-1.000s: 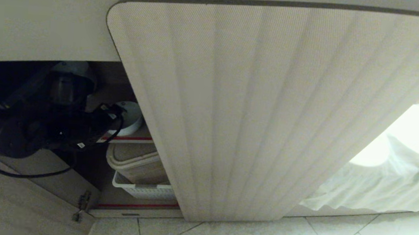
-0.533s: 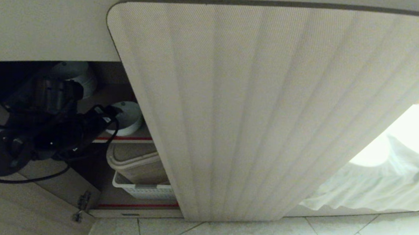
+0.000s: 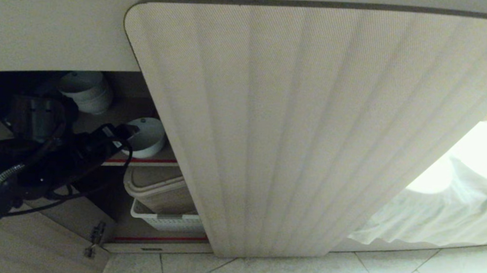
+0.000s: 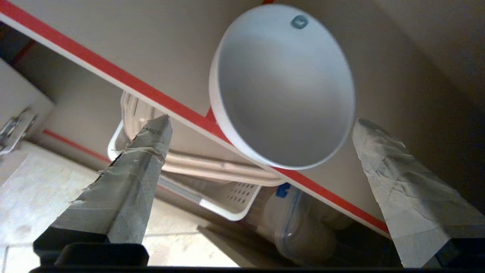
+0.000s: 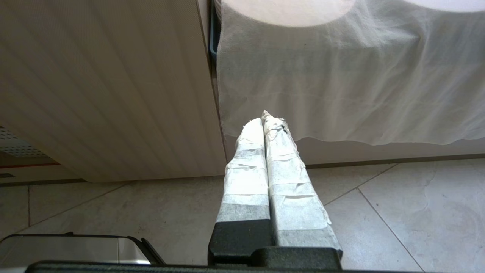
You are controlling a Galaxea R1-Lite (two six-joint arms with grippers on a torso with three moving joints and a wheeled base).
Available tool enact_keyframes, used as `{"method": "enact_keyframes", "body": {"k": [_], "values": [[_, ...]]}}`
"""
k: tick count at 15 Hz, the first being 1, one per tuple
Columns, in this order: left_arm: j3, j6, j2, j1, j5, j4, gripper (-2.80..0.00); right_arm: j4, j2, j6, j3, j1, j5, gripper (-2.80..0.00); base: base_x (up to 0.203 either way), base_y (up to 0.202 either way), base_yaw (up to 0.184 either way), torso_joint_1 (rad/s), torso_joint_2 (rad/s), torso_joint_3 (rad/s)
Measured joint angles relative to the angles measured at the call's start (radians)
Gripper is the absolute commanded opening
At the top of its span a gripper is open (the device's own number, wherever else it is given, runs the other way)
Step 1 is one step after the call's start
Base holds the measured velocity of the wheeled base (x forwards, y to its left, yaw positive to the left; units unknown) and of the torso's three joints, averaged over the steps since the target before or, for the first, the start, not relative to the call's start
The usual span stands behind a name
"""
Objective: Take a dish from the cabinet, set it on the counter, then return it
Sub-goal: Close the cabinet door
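Cabinet (image 3: 244,123) shelf holds 2 white bowls; dish (image 4: 282,85) sits empty at shelf edge. Left gripper (image 4: 261,125) faces dish, jaws wide apart, holding nothing. Right gripper (image 5: 267,119) near floor, jaws together.

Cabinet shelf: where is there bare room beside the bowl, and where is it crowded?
Bare shelf lies between the front bowl and the rear bowl. Below the red-edged shelf it is crowded: a tub and basket fill it. The open left hand faces the front bowl.

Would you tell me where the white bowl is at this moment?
In the head view the white bowl sits on the cabinet's red-edged upper shelf, left of the ribbed door, above the baskets; the open left gripper faces it without touching.
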Motion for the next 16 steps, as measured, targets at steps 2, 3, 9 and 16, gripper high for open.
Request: {"method": "enact_keyframes", "body": {"k": [2,3,9,16], "values": [[0.033,0.001,-0.013,-0.005,0.001,-0.005,0.00,0.000,0.000,0.000,0.000,0.000,0.000,-2.80,0.000,0.000,0.000,0.000,0.00,0.000],[0.044,0.001,-0.019,-0.007,0.001,-0.006,0.00,0.000,0.000,0.000,0.000,0.000,0.000,-2.80,0.000,0.000,0.000,0.000,0.00,0.000],[0.091,0.050,-0.045,-0.014,0.001,-0.008,-2.80,0.000,0.000,0.000,0.000,0.001,0.000,-2.80,0.000,0.000,0.000,0.000,0.00,0.000],[0.112,0.057,-0.093,-0.017,0.012,-0.007,-2.80,0.000,0.000,0.000,0.000,0.000,0.000,-2.80,0.000,0.000,0.000,0.000,0.00,0.000]]}}
